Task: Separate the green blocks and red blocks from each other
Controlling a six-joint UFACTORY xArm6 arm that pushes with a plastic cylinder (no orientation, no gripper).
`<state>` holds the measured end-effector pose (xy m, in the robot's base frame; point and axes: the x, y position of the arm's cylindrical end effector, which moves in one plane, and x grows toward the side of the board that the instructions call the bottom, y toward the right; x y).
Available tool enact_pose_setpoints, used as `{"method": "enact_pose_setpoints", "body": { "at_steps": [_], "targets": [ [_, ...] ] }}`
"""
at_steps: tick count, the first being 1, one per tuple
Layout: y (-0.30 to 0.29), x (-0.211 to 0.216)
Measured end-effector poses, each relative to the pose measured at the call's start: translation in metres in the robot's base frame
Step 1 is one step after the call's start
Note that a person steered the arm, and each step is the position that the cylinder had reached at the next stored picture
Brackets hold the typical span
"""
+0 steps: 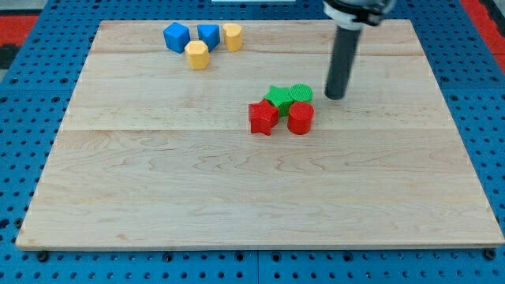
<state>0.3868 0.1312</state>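
Just right of the green cylinder [301, 93] sits my tip [334, 97], no gripper; greens and red blocks [281, 117] still clumped, separating barely started

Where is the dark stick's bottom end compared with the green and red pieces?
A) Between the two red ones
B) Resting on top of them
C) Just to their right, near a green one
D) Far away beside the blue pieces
C: my tip stands on the board just right of the green round block, apart from the red blocks.
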Motion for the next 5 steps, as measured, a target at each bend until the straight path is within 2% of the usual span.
{"method": "enact_pose_setpoints", "body": {
  "at_steps": [2, 3, 4, 5],
  "targets": [
    [-0.155, -0.025],
    [-0.168, -0.015],
    [-0.148, 0.006],
    [-0.194, 0.002]
  ]
}}
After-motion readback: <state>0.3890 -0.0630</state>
